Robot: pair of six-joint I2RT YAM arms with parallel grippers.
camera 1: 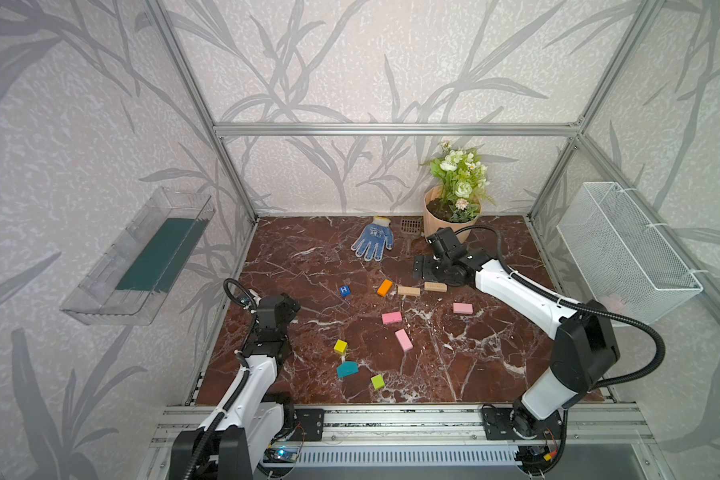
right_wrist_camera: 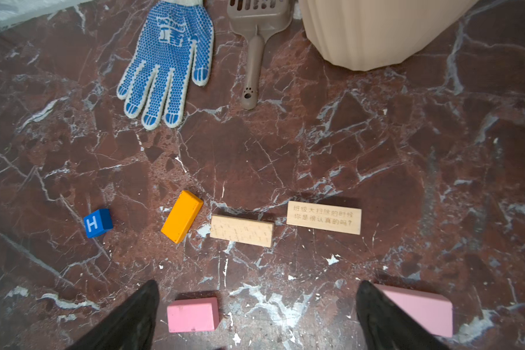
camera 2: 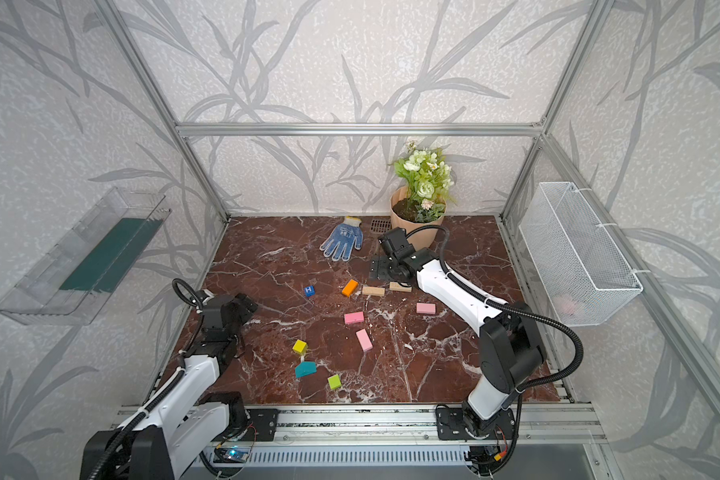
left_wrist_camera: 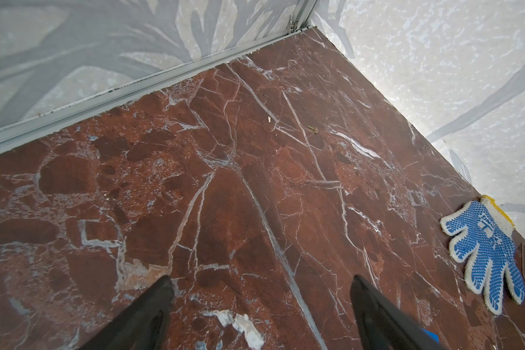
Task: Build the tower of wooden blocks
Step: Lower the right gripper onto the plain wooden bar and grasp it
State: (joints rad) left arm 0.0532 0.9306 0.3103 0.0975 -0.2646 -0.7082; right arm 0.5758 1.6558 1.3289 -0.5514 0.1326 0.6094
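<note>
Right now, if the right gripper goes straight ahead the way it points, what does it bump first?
Probably the table. The open right gripper points down at a bare spot by the plain tan block and might clip it. Depth is hard to judge.

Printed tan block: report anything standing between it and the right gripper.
Nothing visible does. The right gripper hovers open above the table; the printed tan block lies uncovered, the plain tan block beside it but apart.
</note>
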